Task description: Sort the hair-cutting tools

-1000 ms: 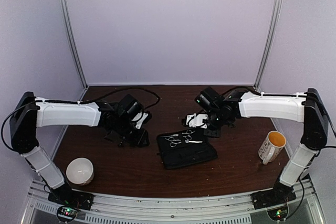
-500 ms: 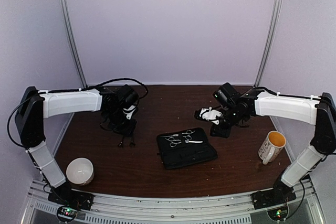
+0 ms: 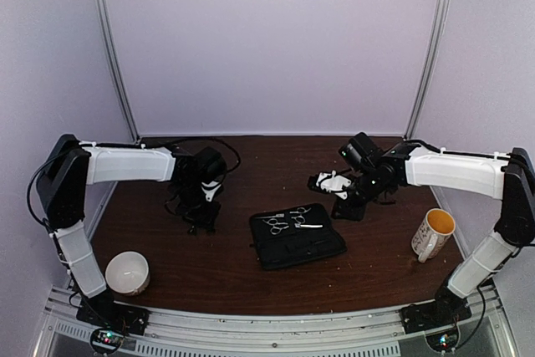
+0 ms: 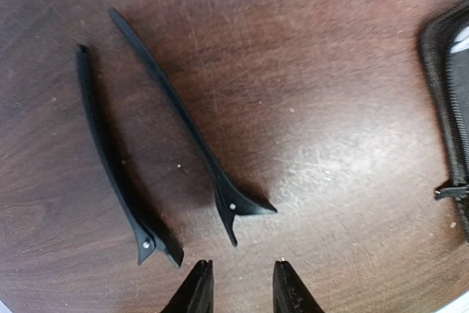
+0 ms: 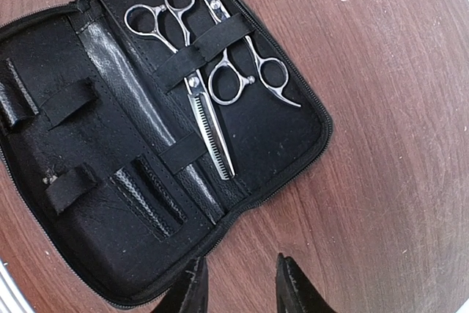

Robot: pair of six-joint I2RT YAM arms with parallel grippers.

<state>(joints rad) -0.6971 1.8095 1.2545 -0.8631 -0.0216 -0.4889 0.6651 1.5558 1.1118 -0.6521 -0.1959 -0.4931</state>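
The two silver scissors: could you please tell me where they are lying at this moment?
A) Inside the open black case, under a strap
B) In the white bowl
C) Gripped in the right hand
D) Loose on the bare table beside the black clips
A: the right wrist view shows the toothed scissors and the plain scissors lying inside the open black case, both tucked under one elastic strap.
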